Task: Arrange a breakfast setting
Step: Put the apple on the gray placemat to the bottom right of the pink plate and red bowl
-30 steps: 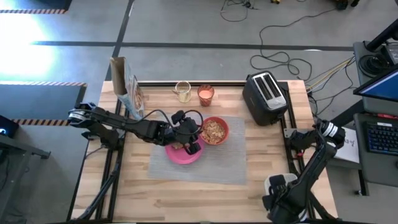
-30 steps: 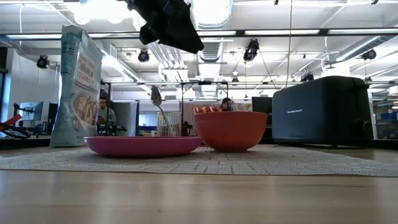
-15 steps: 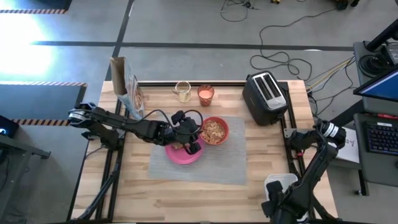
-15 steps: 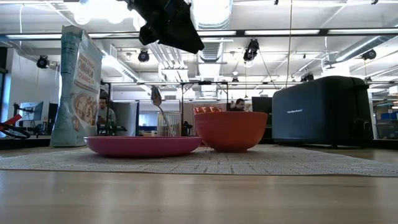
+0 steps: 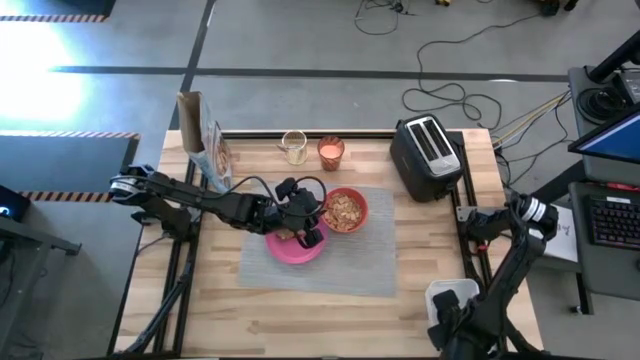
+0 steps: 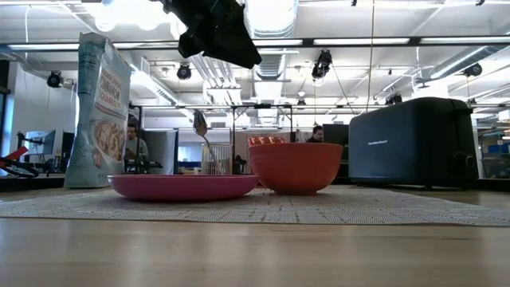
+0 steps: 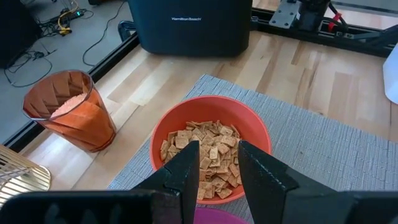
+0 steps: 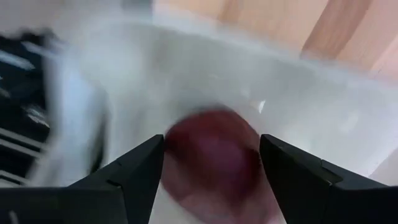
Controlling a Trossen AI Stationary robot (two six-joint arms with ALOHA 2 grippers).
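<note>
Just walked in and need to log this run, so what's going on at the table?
The left gripper hovers over the pink plate on the grey placemat, empty, beside the red bowl of cereal. The right gripper, jaws open, reaches over a dark red patty in a white container near the table's front right corner.

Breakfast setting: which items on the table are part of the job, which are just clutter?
Job:
- grey placemat
- pink plate
- red bowl, holding cereal
- glass of orange drink
- spoon, in the gold striped cup
- dark red patty, between the open right gripper fingers

Just there:
- black toaster
- gold striped cup
- cereal box
</note>
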